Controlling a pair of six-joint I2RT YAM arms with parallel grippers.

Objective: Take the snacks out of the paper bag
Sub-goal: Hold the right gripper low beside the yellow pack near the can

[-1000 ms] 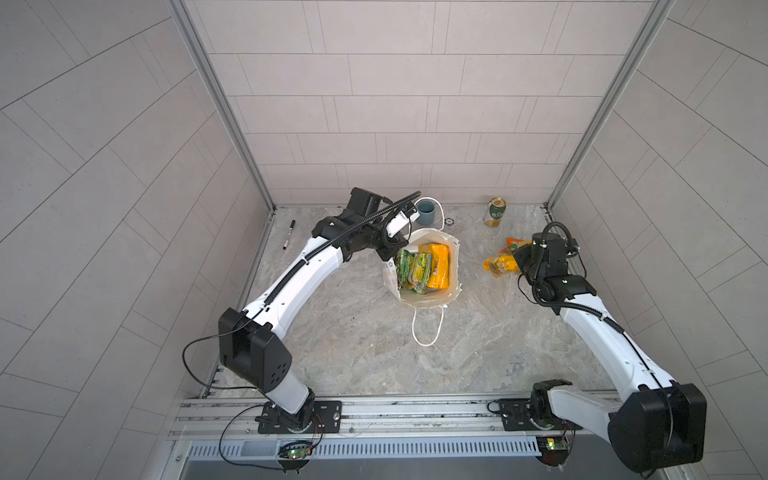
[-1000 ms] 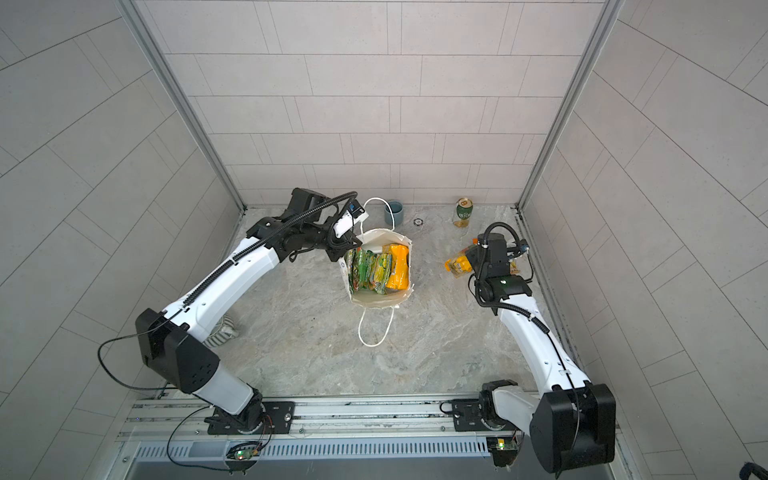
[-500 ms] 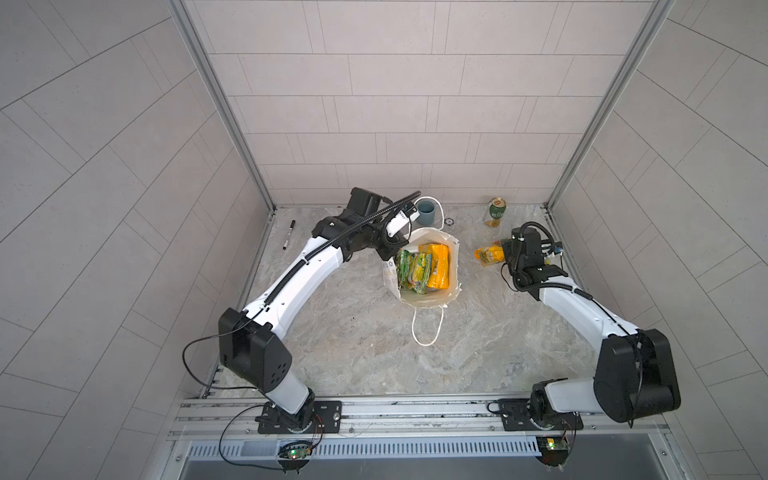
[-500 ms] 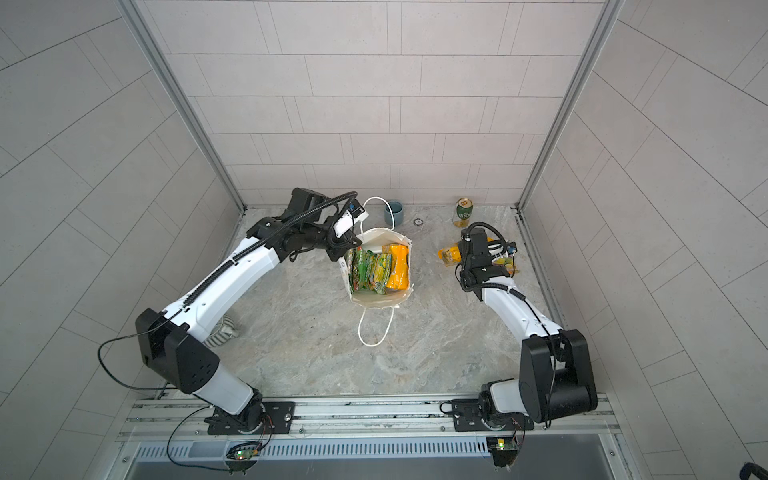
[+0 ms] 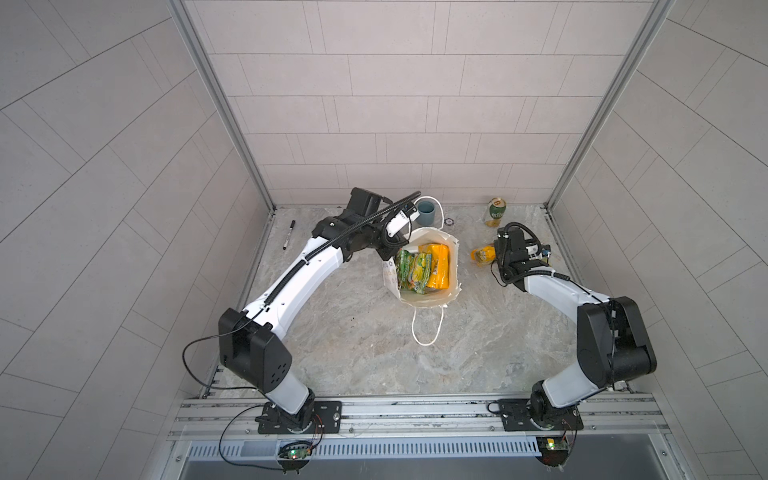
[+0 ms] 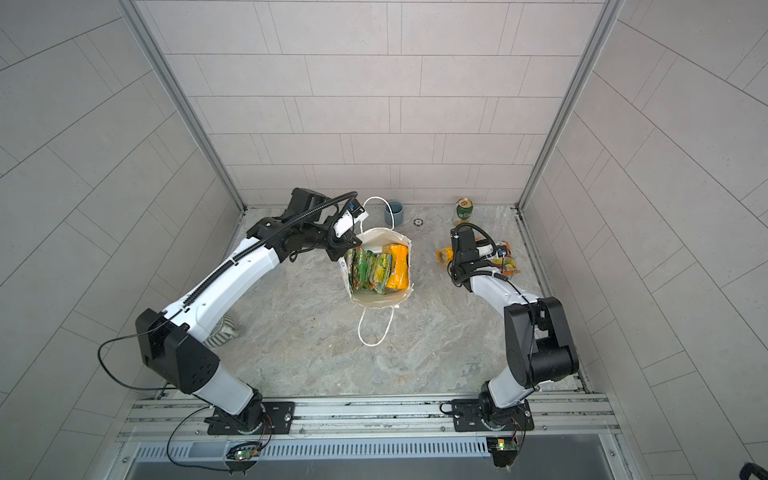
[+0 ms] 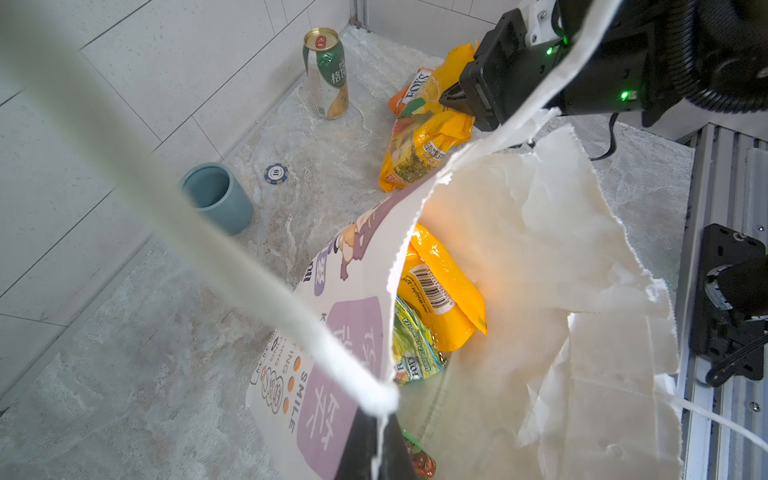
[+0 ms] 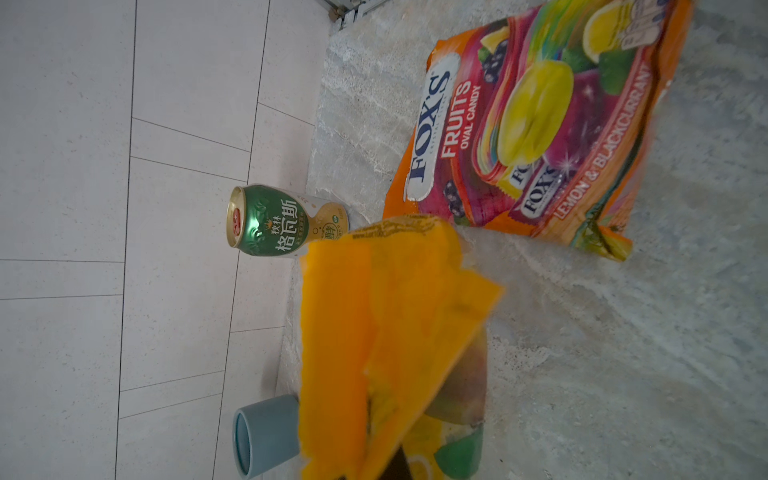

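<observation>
The white paper bag [image 5: 429, 300] stands open mid-table, its cartoon front showing in the left wrist view [image 7: 345, 332]. Inside it lie green-yellow and yellow-orange snacks [image 5: 422, 271] [image 7: 440, 291]. My left gripper [image 5: 390, 252] [image 7: 380, 440] is shut on the bag's rim beside a cord handle [image 7: 232, 249]. To the bag's right, my right gripper [image 5: 496, 254] [image 8: 386, 465] is shut on a yellow-orange packet [image 5: 481, 254] [image 8: 374, 332], which hangs just above the table. A pink-orange FOX'S packet [image 6: 505, 262] [image 8: 540, 137] lies flat beyond it.
A green-and-gold can [image 5: 496, 211] stands at the back right. A blue cup [image 5: 426, 212] and a poker chip [image 5: 449, 222] sit behind the bag. A pen [image 5: 289, 235] lies at the back left, and striped cloth [image 6: 220, 334] under the left arm.
My right arm has swung its elbow forward, and its gripper has carried the yellow-orange packet slightly left and toward the back. The left gripper and the bag have not moved.
</observation>
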